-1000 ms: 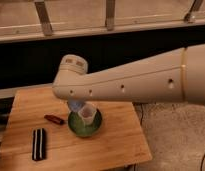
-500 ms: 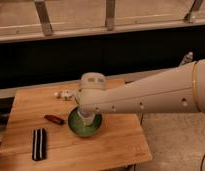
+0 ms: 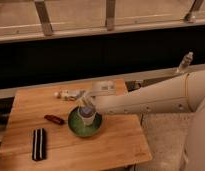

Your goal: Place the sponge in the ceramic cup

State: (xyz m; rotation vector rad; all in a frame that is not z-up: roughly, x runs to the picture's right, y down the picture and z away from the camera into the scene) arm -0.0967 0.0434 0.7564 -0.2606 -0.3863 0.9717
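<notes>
The ceramic cup [image 3: 86,118] is small and pale, and it stands upright inside a dark green round dish [image 3: 84,128] on the wooden table. The light-blue sponge [image 3: 86,110] shows at the cup's mouth. My gripper [image 3: 87,102] hangs right over the cup at the end of the pale arm, which reaches in from the right. The wrist hides most of the gripper. I cannot tell whether the gripper is touching the sponge.
A small red tool [image 3: 54,119] lies left of the dish. A black-and-white striped oblong [image 3: 39,144] lies near the table's [image 3: 116,145] front left. Small pale items [image 3: 66,94] sit at the back. Beyond the table's right edge is floor.
The arm has come lower, staying above the dish. The sponge, earlier hanging above the cup, is now at the cup's mouth.
</notes>
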